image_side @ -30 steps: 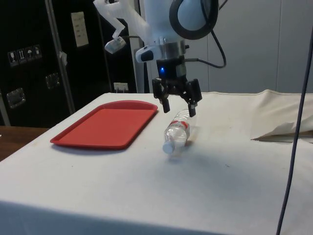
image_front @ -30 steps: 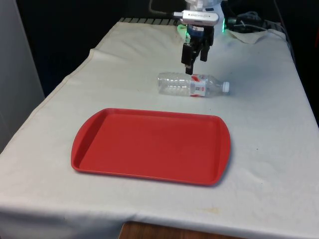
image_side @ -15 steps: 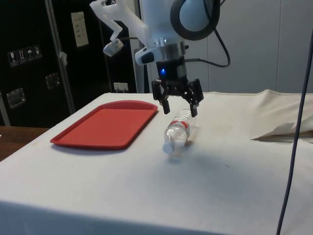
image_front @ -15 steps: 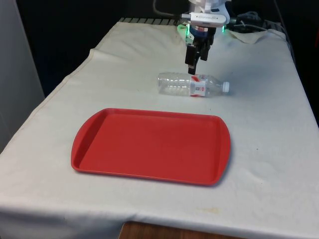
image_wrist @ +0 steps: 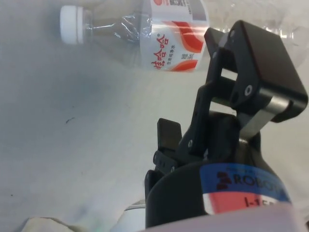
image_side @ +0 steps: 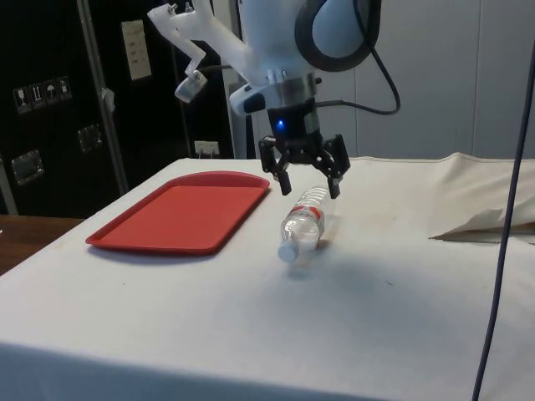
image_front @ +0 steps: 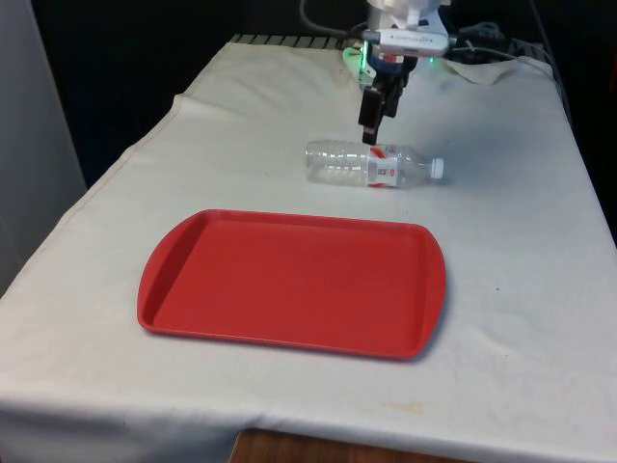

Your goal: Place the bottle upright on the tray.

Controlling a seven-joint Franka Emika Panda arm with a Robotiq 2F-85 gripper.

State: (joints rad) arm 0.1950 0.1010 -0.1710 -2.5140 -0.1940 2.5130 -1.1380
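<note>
Nothing is done yet: the bottle (image_front: 372, 164) lies on its side on the counter (image_front: 521, 251) just beyond the red tray's (image_front: 289, 285) far edge, while the empty claw (image_side: 304, 176) hangs spread open above it, grasp and placement remaining

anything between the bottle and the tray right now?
Nothing: only bare white cloth separates the lying bottle from the red tray. The front view shows it; the side view agrees.

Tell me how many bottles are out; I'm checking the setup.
1. The bottle lies on its side on the cloth, beyond the red tray, under the open gripper.
</note>
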